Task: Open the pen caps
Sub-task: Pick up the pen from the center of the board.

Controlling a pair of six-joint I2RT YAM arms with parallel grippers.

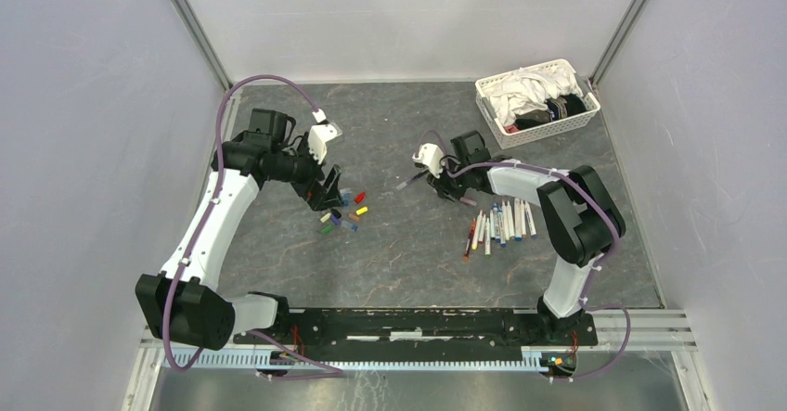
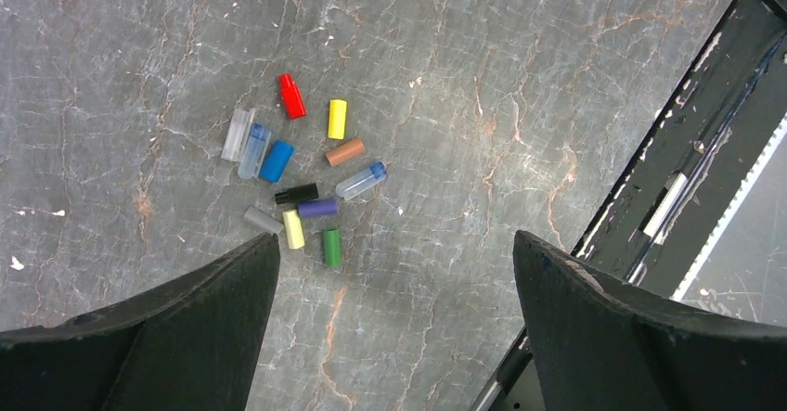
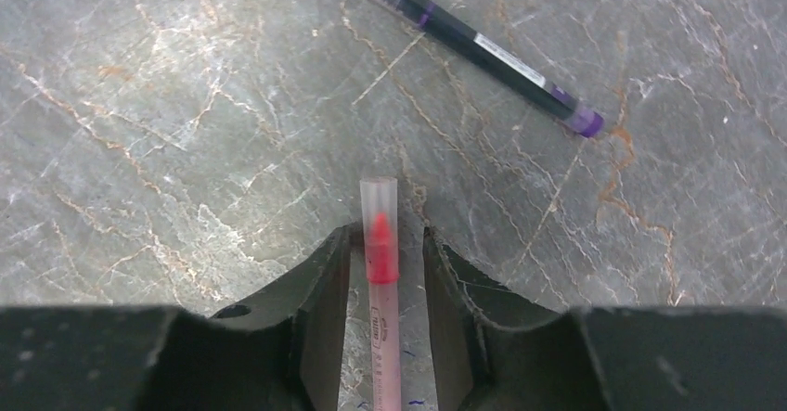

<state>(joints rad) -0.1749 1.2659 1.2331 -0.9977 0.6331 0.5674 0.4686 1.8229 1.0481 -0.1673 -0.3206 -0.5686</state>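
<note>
Our right gripper [image 3: 387,239] straddles a slim, clear-capped red plastic pen [image 3: 380,263].
Jaws half open, not touching it; left gripper [image 2: 394,237] wide, empty.

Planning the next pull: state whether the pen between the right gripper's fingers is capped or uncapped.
Capped: the right wrist view shows a clear cap over the red tip of the pen inside the right gripper.

Caps [image 1: 341,209] left of pens [image 1: 501,225] (stray pen [image 1: 409,183] apparently between).

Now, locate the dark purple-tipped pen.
Right wrist view, upper right: the dark purple-tipped pen lies beyond the clear-capped red pen straddled by the right tool.
</note>
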